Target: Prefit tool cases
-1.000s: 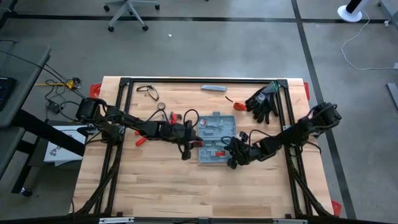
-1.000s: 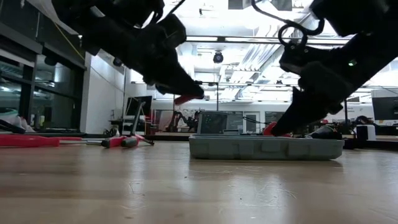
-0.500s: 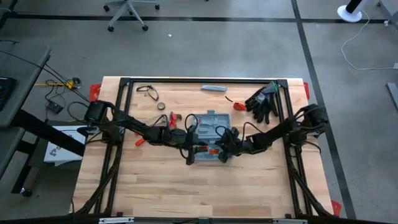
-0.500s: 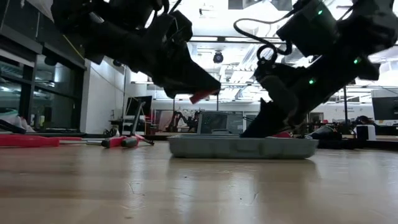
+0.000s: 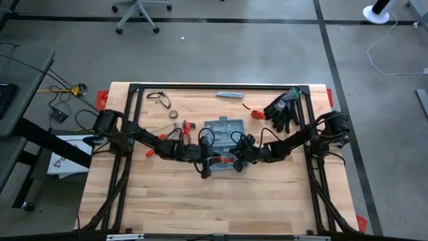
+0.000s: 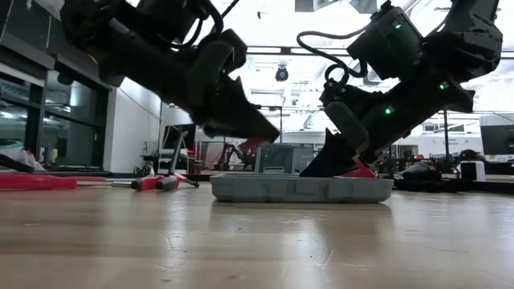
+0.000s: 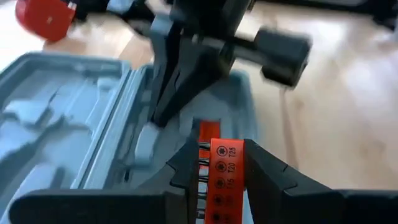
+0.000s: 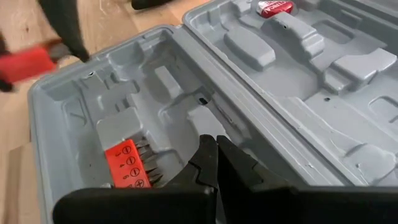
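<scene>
The blue-grey tool case [image 5: 225, 137] lies open at the table's middle, both halves flat on the wood [image 6: 301, 189]. A red bit strip [image 8: 127, 165] sits in a slot of its near half. My left gripper [image 7: 221, 152] hovers just above the case's near half, shut on a second red bit holder [image 7: 222, 171] marked T25, T20, T15. My right gripper [image 8: 212, 144] is shut, with its tips down inside the near half beside the hinge ridge [image 8: 249, 93]. Seen from above, both grippers [image 5: 215, 159] [image 5: 233, 158] meet over the case's near part. My left gripper pinches the red bit holder's two long edges [image 7: 214, 163] between its fingers [image 7: 258, 163]. The holder lies along the fingers and sticks out past their tips. It is lifted clear, just above the case. My right gripper's shut fingertips [image 8: 205, 152] rest on the tray floor of the case's near half [image 8: 186, 121], next to the hinge ridge. They slant down from the table's right side.
Black gloves [image 5: 283, 110] lie at the far right, a slim grey bar [image 5: 229, 95] by the far edge. Red-handled tools [image 5: 184, 127] and a red piece [image 5: 150, 152] lie left of the case. A small red object [image 5: 256, 114] sits near the gloves. A black frame [image 5: 134, 90] rims the table.
My right gripper has gone toward the table's left, and the open case has slid left and a little toward the far edge, staying flat. My left gripper has sunk toward the case's near half with the red bit holder still in its fingers.
</scene>
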`<control>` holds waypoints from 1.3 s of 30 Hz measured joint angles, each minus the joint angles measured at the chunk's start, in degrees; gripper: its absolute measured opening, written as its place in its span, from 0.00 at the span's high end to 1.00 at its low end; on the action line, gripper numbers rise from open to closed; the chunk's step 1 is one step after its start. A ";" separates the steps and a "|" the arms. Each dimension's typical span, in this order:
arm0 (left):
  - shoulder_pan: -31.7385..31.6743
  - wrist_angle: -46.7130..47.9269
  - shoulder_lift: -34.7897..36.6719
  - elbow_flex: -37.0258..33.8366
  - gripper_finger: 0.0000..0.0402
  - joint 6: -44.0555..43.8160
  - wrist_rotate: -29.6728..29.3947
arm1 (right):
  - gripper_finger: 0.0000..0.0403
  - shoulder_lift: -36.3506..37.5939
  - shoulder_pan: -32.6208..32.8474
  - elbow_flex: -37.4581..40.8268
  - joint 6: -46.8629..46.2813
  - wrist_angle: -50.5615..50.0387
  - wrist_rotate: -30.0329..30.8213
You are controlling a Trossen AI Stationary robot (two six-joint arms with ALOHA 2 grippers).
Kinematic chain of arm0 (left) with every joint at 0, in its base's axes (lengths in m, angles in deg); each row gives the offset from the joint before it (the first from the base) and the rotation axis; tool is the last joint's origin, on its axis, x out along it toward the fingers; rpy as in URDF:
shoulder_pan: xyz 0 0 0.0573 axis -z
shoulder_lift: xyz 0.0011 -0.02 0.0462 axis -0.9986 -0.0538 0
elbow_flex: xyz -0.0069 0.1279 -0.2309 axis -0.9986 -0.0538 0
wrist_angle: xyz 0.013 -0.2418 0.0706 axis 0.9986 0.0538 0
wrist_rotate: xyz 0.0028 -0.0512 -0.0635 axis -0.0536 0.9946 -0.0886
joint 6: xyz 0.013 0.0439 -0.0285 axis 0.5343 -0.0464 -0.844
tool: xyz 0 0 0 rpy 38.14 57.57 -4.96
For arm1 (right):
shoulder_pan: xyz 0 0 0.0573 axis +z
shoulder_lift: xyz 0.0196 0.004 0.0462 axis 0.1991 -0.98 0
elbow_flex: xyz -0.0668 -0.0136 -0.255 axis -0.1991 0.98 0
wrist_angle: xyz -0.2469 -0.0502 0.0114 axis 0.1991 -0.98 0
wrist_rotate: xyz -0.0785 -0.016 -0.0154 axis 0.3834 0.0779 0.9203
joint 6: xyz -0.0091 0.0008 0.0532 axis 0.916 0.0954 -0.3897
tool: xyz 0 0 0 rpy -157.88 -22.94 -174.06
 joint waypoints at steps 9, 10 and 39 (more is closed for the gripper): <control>0.66 -0.72 -5.36 -0.02 0.80 -4.37 -0.82 | 1.00 0.02 0.02 0.00 0.22 -0.20 0.04; 0.67 -1.33 -6.02 -0.02 0.80 -4.37 -0.84 | 1.00 0.01 0.02 0.00 0.22 -0.20 0.02; -0.69 7.37 -5.15 0.17 0.80 -2.36 2.04 | 1.00 -0.20 0.44 0.22 5.73 6.29 -6.87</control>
